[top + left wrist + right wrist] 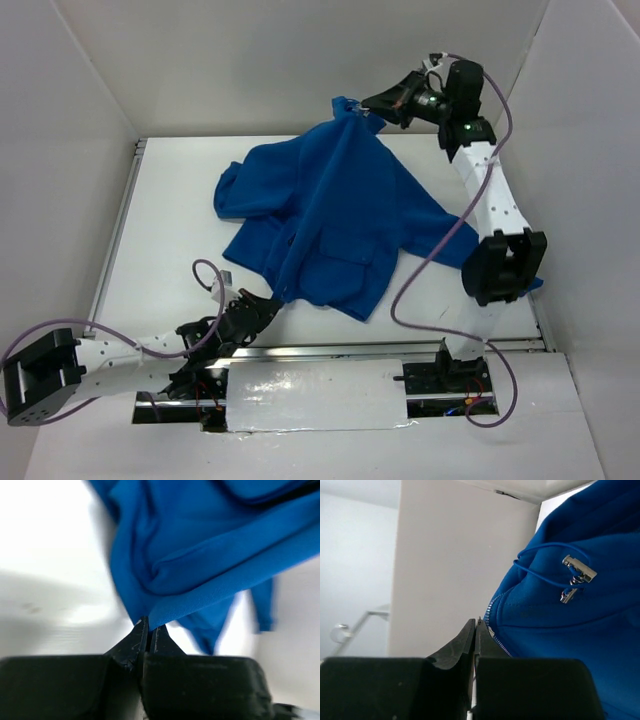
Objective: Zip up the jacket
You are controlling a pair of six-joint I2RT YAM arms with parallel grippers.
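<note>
The white surface [170, 230] fills the middle of the top view, walled in by white panels. The jacket [330, 210], bright blue fleece, lies across its centre and is the biggest thing on it. Its body stretches from a peak at 1 o'clock, lifted off the surface, down to a low corner at 7 o'clock. One sleeve [235, 190] is bunched at 9 o'clock of the body; the other sleeve [450, 240] runs out toward 4 o'clock and passes under the right arm [490, 200]. That arm stands up from its base at 5 o'clock of the surface and extends to the far edge. The left arm [110, 365] lies low at 7 o'clock, pointing toward 2 o'clock. A flapped patch pocket [350, 262] shows on the front, at 6 o'clock of the jacket's middle.

The right tool [378, 103] has its fingers pressed together on the jacket's raised top edge; its wrist view shows the tips pinching cloth right at the zipper teeth [492, 611]. The left tool [265, 303] is likewise clamped, its tips closed on the jacket's bottom corner, with blue folds fanning from the pinch toward 1 o'clock in its wrist view. At 2 o'clock of the right tool's tips a thin blue cord [540, 560] loops to a small metal toggle [579, 569], with a second metal end [566, 596] hanging just below it
</note>
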